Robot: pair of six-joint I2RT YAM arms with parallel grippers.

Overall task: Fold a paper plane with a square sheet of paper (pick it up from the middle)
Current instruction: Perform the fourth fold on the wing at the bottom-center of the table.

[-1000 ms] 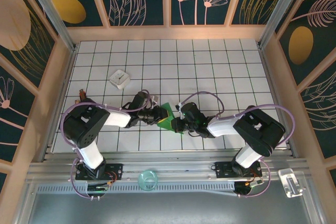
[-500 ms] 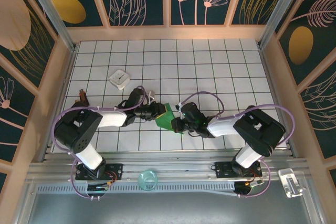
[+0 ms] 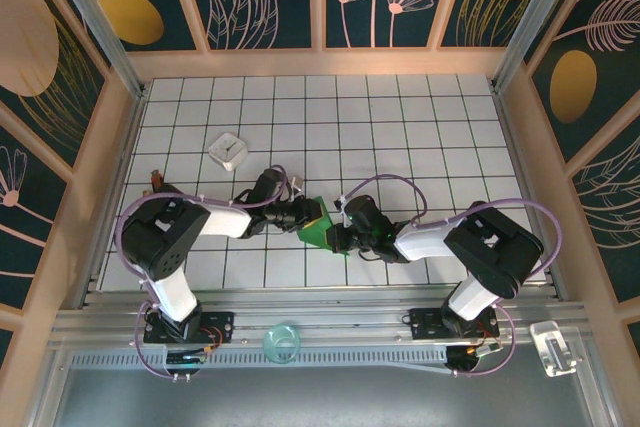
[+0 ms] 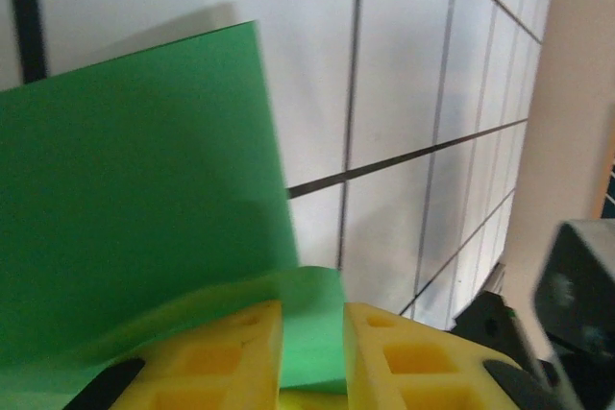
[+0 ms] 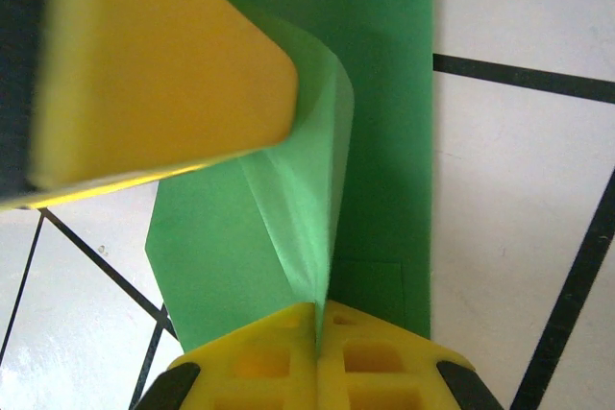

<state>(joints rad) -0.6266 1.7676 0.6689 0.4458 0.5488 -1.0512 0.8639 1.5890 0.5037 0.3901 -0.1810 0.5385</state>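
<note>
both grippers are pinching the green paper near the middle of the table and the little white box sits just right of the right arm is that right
Nearly. In the top external view the white box sits beyond the left arm, not right of the right arm. The left gripper and right gripper do pinch the green paper.

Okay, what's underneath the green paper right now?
Under the green paper lies white tiled table with black grid lines. The right fingers pinch a raised fold. Whatever sits directly beneath the sheet is covered.

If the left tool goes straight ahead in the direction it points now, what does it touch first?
The green paper is already between its pads. Straight beyond that, it would probably meet the right tool, which pinches the same sheet; depth is hard to judge.
</note>
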